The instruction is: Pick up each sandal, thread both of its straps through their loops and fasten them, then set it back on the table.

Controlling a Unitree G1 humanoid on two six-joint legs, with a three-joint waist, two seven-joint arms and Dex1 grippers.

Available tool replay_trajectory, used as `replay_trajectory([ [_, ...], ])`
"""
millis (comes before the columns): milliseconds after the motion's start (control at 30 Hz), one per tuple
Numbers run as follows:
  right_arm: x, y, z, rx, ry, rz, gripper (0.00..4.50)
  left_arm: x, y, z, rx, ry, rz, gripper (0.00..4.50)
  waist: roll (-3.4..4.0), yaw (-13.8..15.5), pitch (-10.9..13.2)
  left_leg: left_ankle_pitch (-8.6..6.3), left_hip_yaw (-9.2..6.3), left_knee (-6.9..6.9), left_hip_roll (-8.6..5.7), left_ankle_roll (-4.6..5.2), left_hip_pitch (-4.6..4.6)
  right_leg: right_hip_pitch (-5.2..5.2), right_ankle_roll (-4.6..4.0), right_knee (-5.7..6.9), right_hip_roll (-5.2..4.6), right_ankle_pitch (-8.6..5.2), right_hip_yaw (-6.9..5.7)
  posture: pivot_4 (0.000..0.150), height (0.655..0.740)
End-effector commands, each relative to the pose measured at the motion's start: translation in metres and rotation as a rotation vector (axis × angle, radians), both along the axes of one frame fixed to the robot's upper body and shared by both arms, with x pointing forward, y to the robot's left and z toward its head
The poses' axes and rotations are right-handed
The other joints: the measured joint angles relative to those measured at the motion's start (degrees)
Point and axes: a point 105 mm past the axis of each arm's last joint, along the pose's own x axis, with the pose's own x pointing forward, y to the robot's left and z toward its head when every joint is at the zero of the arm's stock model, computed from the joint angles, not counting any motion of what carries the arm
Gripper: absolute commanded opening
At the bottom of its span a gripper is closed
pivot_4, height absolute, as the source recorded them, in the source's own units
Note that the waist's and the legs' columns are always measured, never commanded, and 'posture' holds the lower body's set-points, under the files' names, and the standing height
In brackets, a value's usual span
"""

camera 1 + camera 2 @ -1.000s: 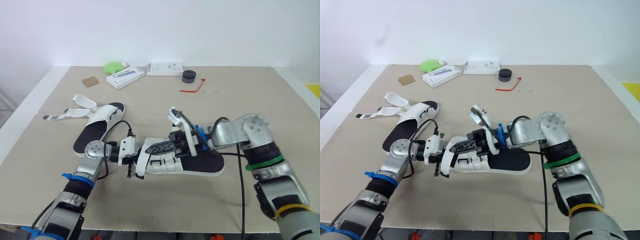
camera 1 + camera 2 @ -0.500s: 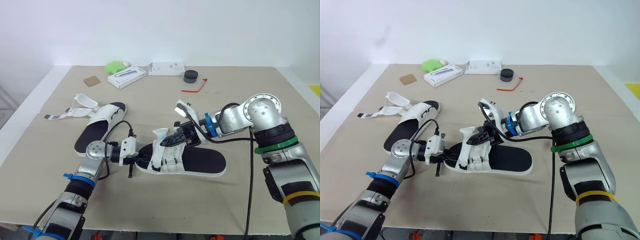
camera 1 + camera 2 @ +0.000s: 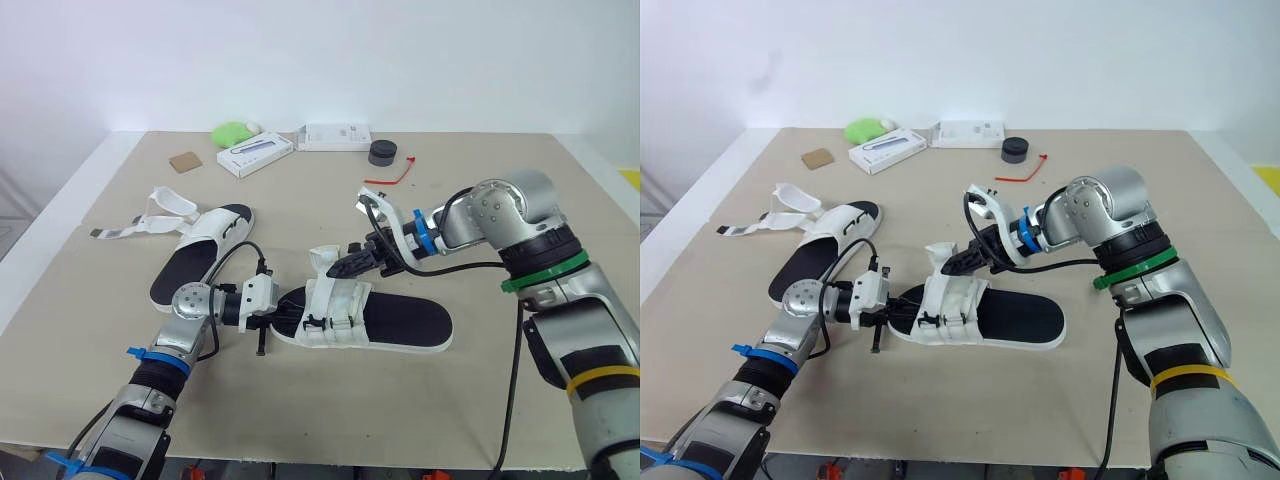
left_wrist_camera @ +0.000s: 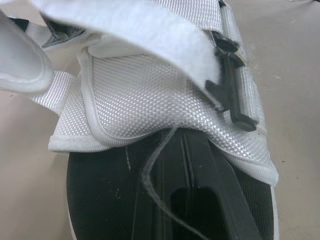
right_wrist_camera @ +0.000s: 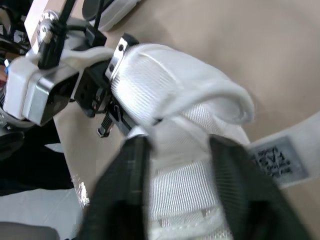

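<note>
- Left eye view: the left pincer (image 3: 283,306) is shut and tucked into the toe end of the near sandal (image 3: 405,322). The sandal lies flat on the bench (image 3: 480,190) and stretches away from that pincer toward the right arm. The right pincer (image 3: 348,268) hangs just above the sandal's upper, opening by the free end of a strap (image 3: 323,260) that stands up beside its tips. The far sandal (image 3: 195,262) lies well behind the left pincer, its straps loose.
- Right eye view: the strap is lifted clear of the upper, not pressed down. I judge the step in hand to be fastening the near sandal, partway through.
- Left wrist view: one of the fingers (image 4: 200,200) lies along the black footbed and runs in under the woven upper (image 4: 150,105). The black loops (image 4: 226,82) sit just ahead on the upper's side. Whether the strap has passed through its loop, I cannot tell.
- Right wrist view: the fingers (image 5: 127,180) sit on either side of the white webbing, opening.
- Next, by my reckoning: draw the strap taut, fold it back and press it onto the upper while the left pincer steadies the toe. Then check the second strap before turning to the far sandal.
</note>
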Motion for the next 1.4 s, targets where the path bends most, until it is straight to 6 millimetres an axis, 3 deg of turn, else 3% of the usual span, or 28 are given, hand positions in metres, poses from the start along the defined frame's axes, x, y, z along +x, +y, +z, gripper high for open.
replay_trajectory([
  [33, -0.005, -0.002, 0.030, 0.135, 0.011, 0.014, 2.19, -0.032, 0.008, -0.081, 0.232, 0.272, -0.021, 0.00, 0.00, 0.03, 0.00, 0.01, -0.02, 0.00, -0.02, 0.01, 0.00, 0.01, 0.00, 0.01, 0.00, 0.00, 0.00, 0.150, 0.7400],
  [133, -0.015, 0.000, 0.040, 0.187, 0.010, 0.058, 2.19, -0.032, 0.008, -0.081, 0.232, 0.271, -0.022, 0.00, 0.00, 0.03, -0.01, 0.03, -0.06, 0.00, -0.04, 0.02, 0.02, 0.06, 0.00, 0.02, 0.00, 0.00, 0.00, 0.150, 0.7400],
  [333, -0.031, 0.001, 0.018, 0.136, -0.006, 0.103, 2.19, -0.032, 0.006, -0.081, 0.229, 0.271, -0.027, 0.00, -0.01, 0.04, -0.04, 0.04, -0.13, 0.03, -0.08, 0.03, 0.12, 0.23, 0.06, 0.02, 0.00, -0.06, 0.00, 0.150, 0.7400],
  [1100, -0.045, 0.024, -0.005, 0.108, -0.043, 0.146, 2.19, -0.029, 0.004, -0.081, 0.225, 0.270, -0.022, 0.00, 0.01, 0.04, -0.07, 0.11, -0.28, 0.12, -0.15, 0.13, 0.16, 0.39, 0.09, 0.06, 0.01, -0.06, -0.02, 0.150, 0.7400],
  [1133, -0.045, 0.024, -0.006, 0.107, -0.042, 0.145, 1.68, -0.029, 0.004, -0.081, 0.225, 0.270, -0.022, 0.00, 0.01, 0.04, -0.07, 0.12, -0.29, 0.12, -0.16, 0.14, 0.16, 0.40, 0.09, 0.06, 0.01, -0.06, -0.02, 0.150, 0.7400],
  [1167, -0.045, 0.025, -0.007, 0.108, -0.040, 0.143, 1.52, -0.029, 0.004, -0.081, 0.224, 0.269, -0.021, 0.00, 0.01, 0.04, -0.06, 0.13, -0.30, 0.12, -0.16, 0.15, 0.16, 0.41, 0.09, 0.06, 0.01, -0.06, -0.02, 0.150, 0.7400],
  [1267, -0.044, 0.026, -0.008, 0.115, -0.038, 0.136, 0.16, -0.029, 0.004, -0.081, 0.224, 0.269, -0.021, 0.00, 0.01, 0.04, -0.07, 0.15, -0.31, 0.12, -0.17, 0.18, 0.16, 0.42, 0.10, 0.07, 0.02, -0.05, -0.02, 0.150, 0.7400],
  [1400, -0.042, 0.028, -0.007, 0.120, -0.042, 0.125, 0.03, -0.029, 0.004, -0.081, 0.224, 0.268, -0.021, 0.00, 0.02, 0.04, -0.08, 0.16, -0.33, 0.12, -0.18, 0.20, 0.17, 0.43, 0.09, 0.08, 0.02, -0.05, -0.02, 0.150, 0.7400],
])
